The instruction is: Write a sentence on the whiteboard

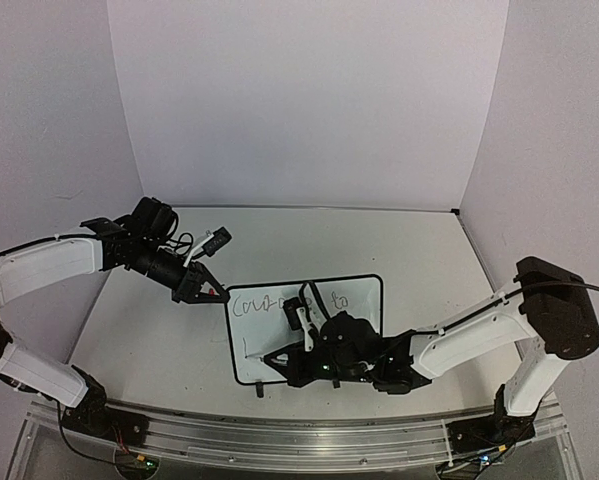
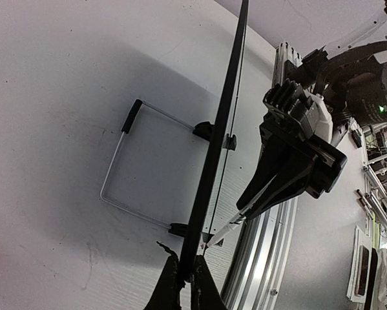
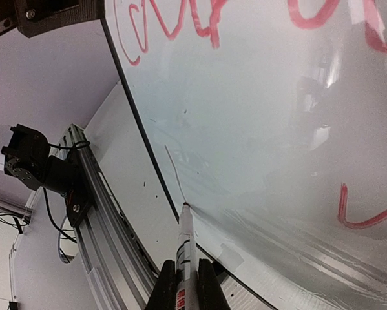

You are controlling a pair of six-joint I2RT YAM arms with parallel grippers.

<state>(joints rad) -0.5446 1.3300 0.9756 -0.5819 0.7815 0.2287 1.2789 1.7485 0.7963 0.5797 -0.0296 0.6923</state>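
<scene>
Closest to the right wrist camera, the right gripper (image 3: 185,276) is clenched on a white marker (image 3: 185,242), which points up and away between the two dark fingers. The marker's tip meets its own reflection on the glossy whiteboard (image 3: 264,129), so it appears to touch the surface, just inside the board's black border near one corner. Along the top of that view runs the sentence (image 3: 174,22), in red cursive strokes; only parts of the letters fit in the frame. One more red stroke sits lower on the board, apart from the tip.

From above, the whiteboard sits in the middle of the white table (image 1: 149,340), in front of the arm bases. Its first written line starts at the upper left, and the right arm covers part of it.

The left gripper (image 2: 187,276) is closed on the board's black edge at the upper left corner. In its own wrist view the board is seen edge-on as a thin dark line running up from the fingers. A wire stand (image 2: 115,165), fixed to the board by two black clips, reaches out over the table on the far side.
</scene>
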